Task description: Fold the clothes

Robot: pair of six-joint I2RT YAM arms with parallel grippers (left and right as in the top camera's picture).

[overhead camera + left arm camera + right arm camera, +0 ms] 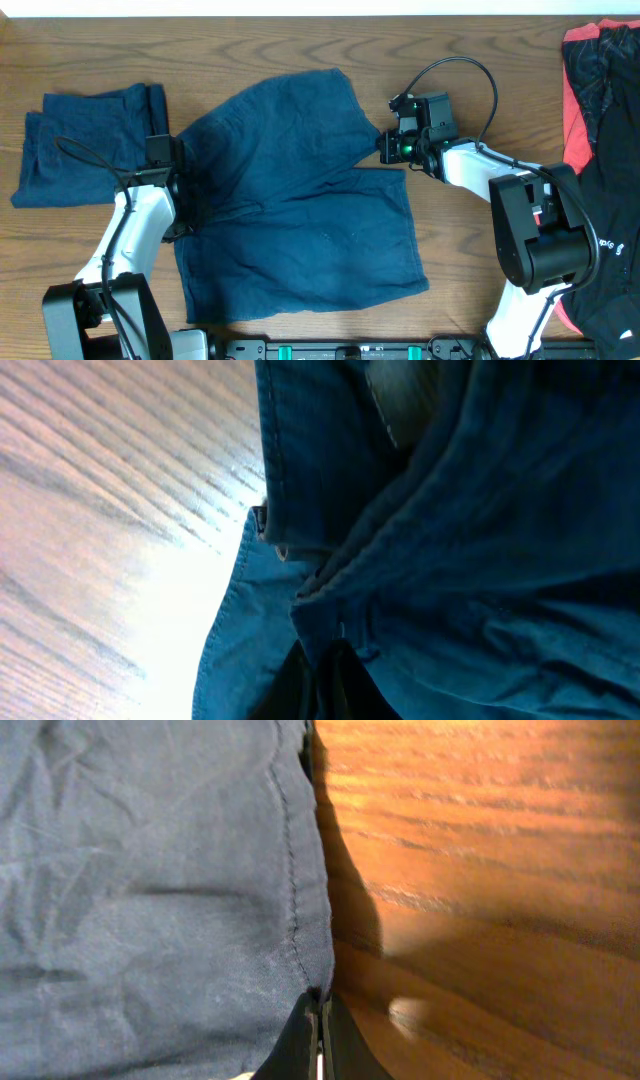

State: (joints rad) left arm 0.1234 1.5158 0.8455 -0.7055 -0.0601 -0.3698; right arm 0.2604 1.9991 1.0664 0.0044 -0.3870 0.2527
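Shorts (pixel 290 210) stretch between left end effector (pixel 186 198) and right end effector (pixel 384 146), both gripping

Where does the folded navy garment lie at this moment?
In the overhead view the folded navy garment lies on the left side of the table, just left of the spread navy shorts and touching their edge.

Your overhead view is bright, even and sharp, with only thin soft shadows along the edges of the navy shorts (pixel 300 210) on the wooden table (pixel 480 50). Your left wrist view has a white glare washing out the wood grain at lower left, and the close cloth is blurred. Your right wrist view is warm-toned, the hem throwing a dark shadow rightward, the wood slightly soft.
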